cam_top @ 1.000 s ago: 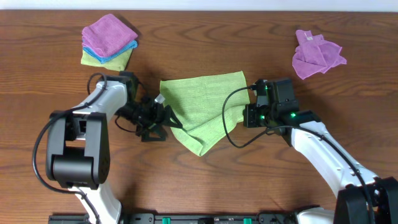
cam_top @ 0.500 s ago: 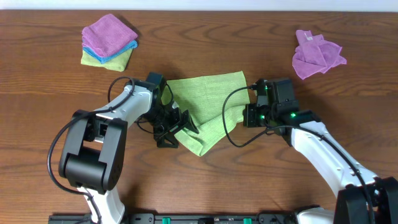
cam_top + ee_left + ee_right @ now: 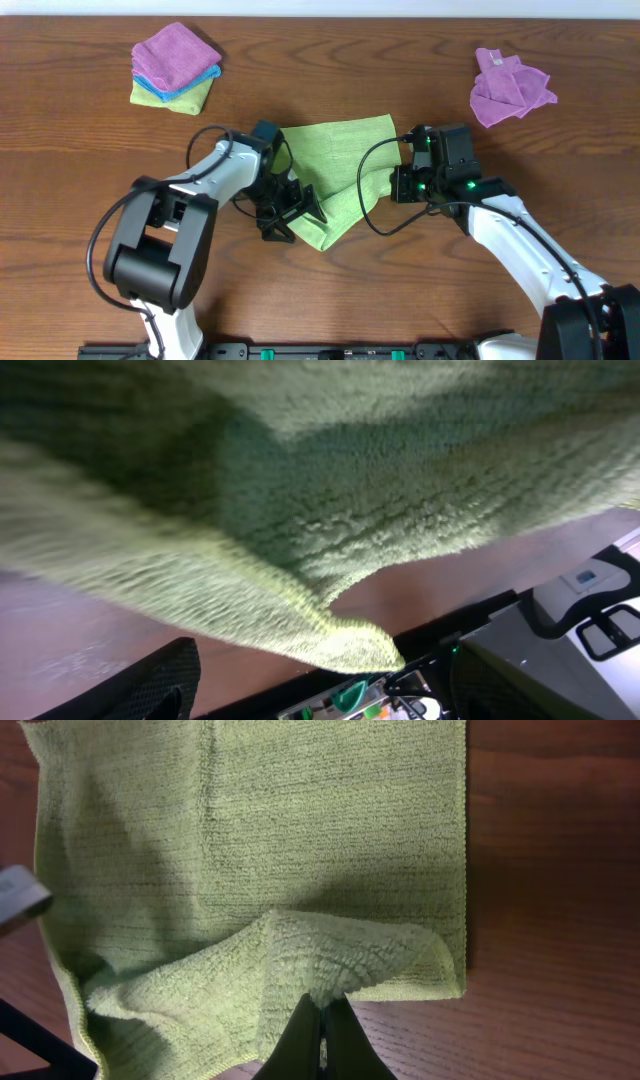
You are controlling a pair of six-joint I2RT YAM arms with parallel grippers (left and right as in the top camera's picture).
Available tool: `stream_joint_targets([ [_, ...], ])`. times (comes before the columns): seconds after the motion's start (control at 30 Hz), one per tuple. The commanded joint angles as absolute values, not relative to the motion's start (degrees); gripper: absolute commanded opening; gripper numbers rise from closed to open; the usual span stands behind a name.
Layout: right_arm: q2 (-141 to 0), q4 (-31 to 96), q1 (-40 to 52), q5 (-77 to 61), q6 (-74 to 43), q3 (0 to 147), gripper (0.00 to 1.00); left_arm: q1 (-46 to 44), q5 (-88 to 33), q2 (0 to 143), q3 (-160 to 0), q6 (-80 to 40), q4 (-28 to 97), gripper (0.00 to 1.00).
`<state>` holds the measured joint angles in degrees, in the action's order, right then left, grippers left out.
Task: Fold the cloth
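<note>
At the far left of the table a stack of folded cloths (image 3: 175, 65) lies well apart from the work. Next comes the left gripper (image 3: 290, 210), pushed in at the left edge of the cloth (image 3: 335, 165). In its wrist view one dark finger (image 3: 160, 680) sits far off to the lower left instead of at the centre, so the jaws look apart. The lime pile lies in front of the lens there, with bare table showing under its hanging edge.

The cloth lies mid-table between the two arms. Its upper part is flat and its lower part is bunched to a point towards the robot. It looks light, soft and limp. It sags wherever it is unsupported and keeps no crease of its own, and its nap is likely to grip the wood instead of sliding. A hold at a corner or along a hemmed edge seems best, because a pinch in the middle would only gather it into a lump.

To the right, the right gripper (image 3: 322, 1020) is clamped on the cloth's turned-over lower flap, with its fingers meeting on the fabric. At the far right a crumpled purple cloth (image 3: 510, 88) lies alone.
</note>
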<state>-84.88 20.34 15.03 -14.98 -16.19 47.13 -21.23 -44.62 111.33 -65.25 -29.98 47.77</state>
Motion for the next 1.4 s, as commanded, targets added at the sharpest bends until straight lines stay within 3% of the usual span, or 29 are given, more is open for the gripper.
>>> stream_joint_targets([
  [0.0,-84.75,20.29,15.44,-15.22,-17.15,47.24,0.01,-22.02,-44.58,112.49,-64.86,-30.52,47.75,0.8],
  [0.37,-84.75,20.29,15.46,-15.22,-17.12,47.24,0.01,-24.53,-40.16,112.51,-64.86,-31.4,47.44,0.73],
  [0.57,-84.75,20.29,15.44,-15.25,-17.15,47.24,0.01,-24.86,-37.1,112.51,-64.86,-31.35,47.05,0.63],
  [0.7,-84.75,20.29,15.44,-15.22,-17.15,47.24,0.01,-24.91,-37.06,112.51,-64.86,-31.31,47.03,0.54],
  [0.83,-84.75,20.29,15.44,-15.22,-17.15,47.24,0.01,-25.17,-37.06,112.51,-64.86,-31.27,47.05,0.38],
  [1.07,-84.75,20.29,15.44,-15.25,-17.15,47.24,0.01,-26.85,-36.86,112.51,-64.86,-29.54,47.13,0.6],
  [1.2,-84.75,20.29,15.46,-15.25,-17.17,47.24,0.01,-27.7,-34.92,112.51,-64.86,-29.23,47.4,0.61],
  [1.27,-84.75,20.32,15.46,-15.25,-17.17,47.24,0.01,-27.79,-34.28,112.51,-64.86,-29.1,47.48,0.56],
  [1.37,-84.75,20.32,15.46,-15.25,-17.17,47.24,0.01,-27.79,-34.04,112.51,-64.86,-28.67,47.53,0.38],
])
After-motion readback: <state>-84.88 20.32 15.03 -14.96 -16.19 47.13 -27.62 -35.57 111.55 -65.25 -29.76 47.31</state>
